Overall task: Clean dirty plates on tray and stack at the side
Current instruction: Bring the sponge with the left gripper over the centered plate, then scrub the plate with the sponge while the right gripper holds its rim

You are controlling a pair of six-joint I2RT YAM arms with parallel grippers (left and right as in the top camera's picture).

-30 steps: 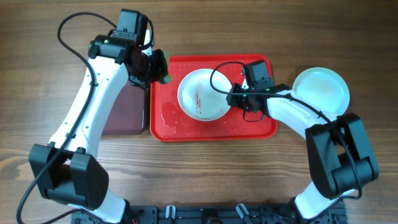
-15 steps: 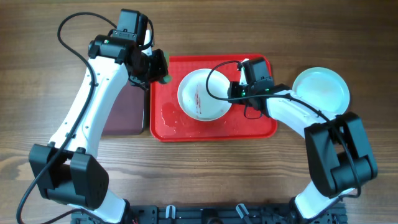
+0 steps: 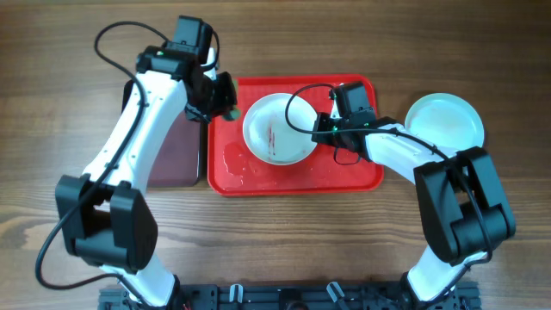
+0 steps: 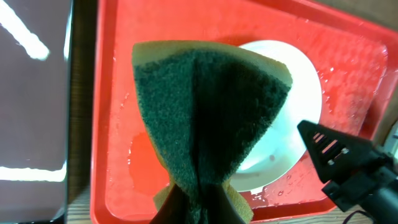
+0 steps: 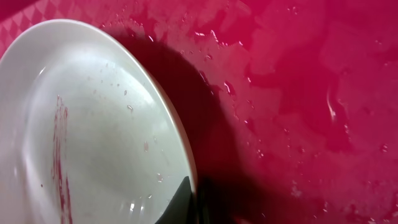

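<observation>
In right hand (image 3: 322, 131), clenched on rim: smeared white plate (image 3: 274, 129), on red tray (image 3: 258, 179); in left hand (image 3: 220, 96): green sponge (image 4: 211, 118), gripped.

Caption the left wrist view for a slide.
Left gripper pinches a green sponge; behind it, a white plate on the wet red tray.

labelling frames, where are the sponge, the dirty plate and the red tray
sponge (image 4: 211, 112), left wrist view, green scrubbing face
dirty plate (image 3: 274, 133), overhead view, smeared centre
red tray (image 3: 301, 179), overhead view, bare front floor
</observation>
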